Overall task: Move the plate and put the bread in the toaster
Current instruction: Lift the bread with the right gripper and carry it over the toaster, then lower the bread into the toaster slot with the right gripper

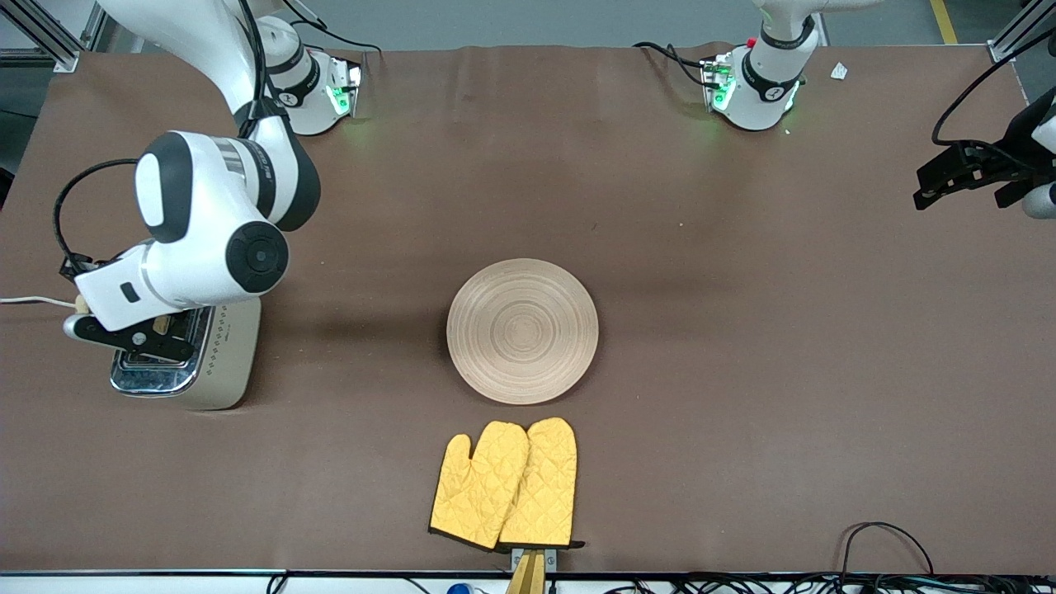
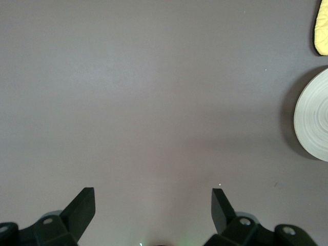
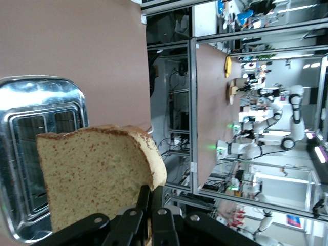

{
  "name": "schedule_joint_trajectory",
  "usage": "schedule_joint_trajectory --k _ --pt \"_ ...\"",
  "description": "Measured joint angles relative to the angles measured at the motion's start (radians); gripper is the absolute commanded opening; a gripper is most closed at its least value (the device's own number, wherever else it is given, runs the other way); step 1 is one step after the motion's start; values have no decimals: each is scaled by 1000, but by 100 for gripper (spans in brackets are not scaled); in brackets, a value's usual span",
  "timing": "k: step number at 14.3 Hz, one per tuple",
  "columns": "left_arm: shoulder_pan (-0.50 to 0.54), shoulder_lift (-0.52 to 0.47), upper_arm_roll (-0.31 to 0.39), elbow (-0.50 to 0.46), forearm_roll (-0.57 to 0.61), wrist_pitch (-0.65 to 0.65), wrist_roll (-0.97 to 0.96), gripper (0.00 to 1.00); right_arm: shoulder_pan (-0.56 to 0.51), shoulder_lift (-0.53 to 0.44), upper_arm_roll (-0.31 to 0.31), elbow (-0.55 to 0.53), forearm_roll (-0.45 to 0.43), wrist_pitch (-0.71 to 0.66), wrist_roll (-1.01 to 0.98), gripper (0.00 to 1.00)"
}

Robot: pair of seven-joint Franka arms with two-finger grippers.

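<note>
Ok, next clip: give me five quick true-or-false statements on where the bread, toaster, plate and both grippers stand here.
1. The right gripper is shut on the light brown speckled bread slice. True.
2. The bread is already down inside a slot of the beige chrome-topped toaster. False: it is held above the toaster's top.
3. The round pale wooden plate lies bare on the brown table. True.
4. The left gripper is shut on the plate. False: it is open over bare table toward the left arm's end.
5. The yellow quilted oven mitts lie on the plate. False: they lie nearer the front camera, apart from it.
</note>
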Motion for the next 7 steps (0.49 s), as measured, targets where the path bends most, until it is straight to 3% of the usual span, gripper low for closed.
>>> schedule_joint_trajectory --k 4,7 --pt "0 4 0 0 0 0 0 100 0 -11 3 -136 -89 73 99 0" --pt "0 8 0 -1 0 0 1 100 0 -11 3 -164 -108 87 148 0"
